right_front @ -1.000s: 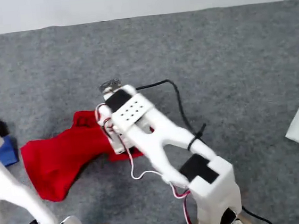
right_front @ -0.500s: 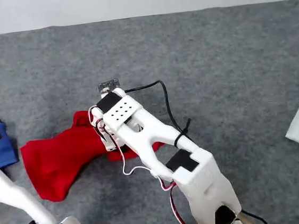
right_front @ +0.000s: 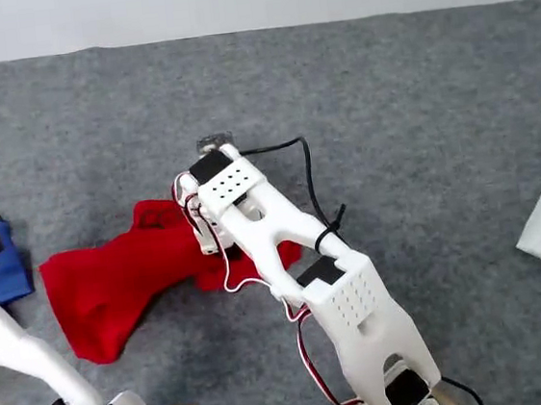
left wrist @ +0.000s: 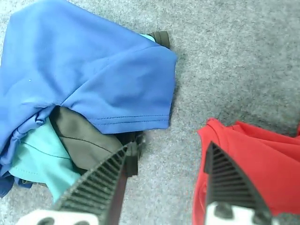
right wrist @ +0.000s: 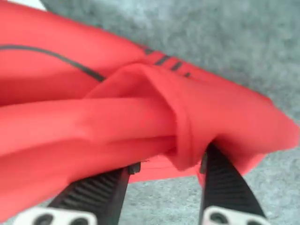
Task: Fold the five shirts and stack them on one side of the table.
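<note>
Right gripper (right wrist: 169, 159) parted astride a fold of crumpled red fabric shirt (right wrist: 93, 117), left gripper (left wrist: 171, 154) open, empty, rumpled blue fabric shirt (left wrist: 84, 65) beside it

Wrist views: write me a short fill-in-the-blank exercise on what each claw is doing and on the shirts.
The right claw straddles a fold of a shirt coloured ___.
The left claw is open and holds ___.
In the pile near the left claw, the blue shirt lies ___ the teal shirt.
Missing words: red; nothing; over.
</note>
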